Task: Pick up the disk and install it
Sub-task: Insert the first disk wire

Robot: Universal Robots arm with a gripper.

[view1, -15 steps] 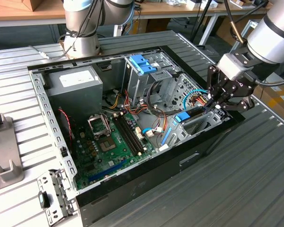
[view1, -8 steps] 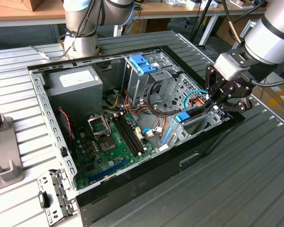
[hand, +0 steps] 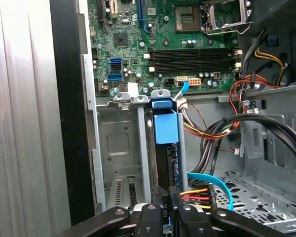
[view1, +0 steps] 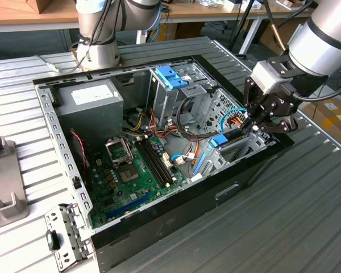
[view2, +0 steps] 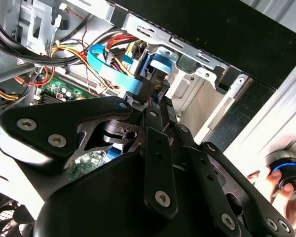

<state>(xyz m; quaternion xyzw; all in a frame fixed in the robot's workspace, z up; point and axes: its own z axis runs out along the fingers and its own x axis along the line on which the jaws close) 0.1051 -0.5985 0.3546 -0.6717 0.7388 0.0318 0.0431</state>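
1 gripper point(view1: 251, 126) is closed on the disk point(view1: 230, 138), which stands on edge in the drive bay point(hand: 119, 148) at the computer case's point(view1: 176, 199) exterior-view right end.

The flat rectangular dark metal disk with bright blue plastic rails and end tab point(hand: 166, 148) stood on edge in a slot of the open computer case's drive bay, its blue tab point(view1: 219, 140) toward the motherboard.
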